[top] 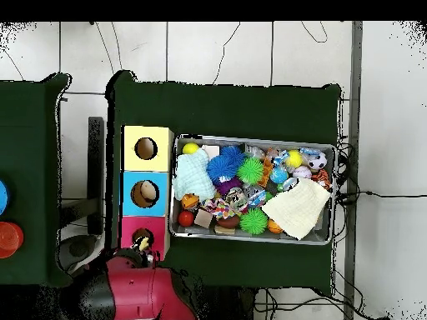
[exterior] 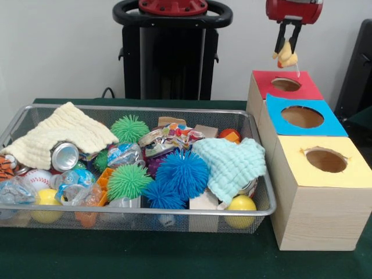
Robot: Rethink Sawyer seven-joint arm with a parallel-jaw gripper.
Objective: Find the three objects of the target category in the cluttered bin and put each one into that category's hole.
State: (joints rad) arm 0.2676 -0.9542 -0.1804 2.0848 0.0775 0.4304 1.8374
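Small yellow-and-cream soft toy [exterior: 285,55] hung pinched between my gripper [exterior: 287,51] fingers directly above the red-topped wooden box's hole [exterior: 286,85], not yet dropped, while the wire mesh bin [exterior: 264,192] remained heavily cluttered for further searching.

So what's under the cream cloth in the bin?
A crushed silver can pokes out from under the cream cloth at its front edge, in the wire bin. Whatever else lies beneath is covered.
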